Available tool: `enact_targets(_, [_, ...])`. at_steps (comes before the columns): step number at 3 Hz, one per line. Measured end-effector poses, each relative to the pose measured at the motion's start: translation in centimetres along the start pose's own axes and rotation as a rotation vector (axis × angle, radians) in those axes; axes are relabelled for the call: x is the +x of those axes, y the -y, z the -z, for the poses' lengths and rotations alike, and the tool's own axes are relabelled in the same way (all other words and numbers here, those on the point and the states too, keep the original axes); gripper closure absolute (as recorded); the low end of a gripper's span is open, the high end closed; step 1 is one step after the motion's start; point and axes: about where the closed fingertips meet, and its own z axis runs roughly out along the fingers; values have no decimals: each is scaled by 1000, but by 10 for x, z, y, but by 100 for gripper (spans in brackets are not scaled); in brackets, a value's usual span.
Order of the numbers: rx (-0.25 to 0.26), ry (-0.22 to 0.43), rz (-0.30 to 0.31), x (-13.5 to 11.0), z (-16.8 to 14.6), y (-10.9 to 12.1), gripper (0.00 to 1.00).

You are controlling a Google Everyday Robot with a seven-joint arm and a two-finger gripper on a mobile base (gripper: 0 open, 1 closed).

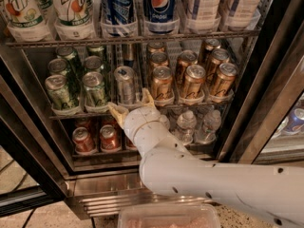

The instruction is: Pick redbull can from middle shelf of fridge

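The redbull can [124, 83] stands at the front of the middle shelf [80, 113], between green cans [95, 89] and gold cans [162, 82]; my gripper [131, 105] hangs just below it, fingers spread wide, holding nothing

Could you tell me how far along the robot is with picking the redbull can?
Done: the fridge stands open and the gripper is at the middle shelf. In hand: its open fingers frame the redbull can, which stands on the shelf. Left: close, lift, withdraw.
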Motion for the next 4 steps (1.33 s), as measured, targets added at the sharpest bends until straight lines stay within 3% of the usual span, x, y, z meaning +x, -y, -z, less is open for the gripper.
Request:
enact_targets(2, [36, 59, -9, -16, -32, 18, 36])
enact_targets(4, [54, 51, -9, -13, -44, 25, 37])
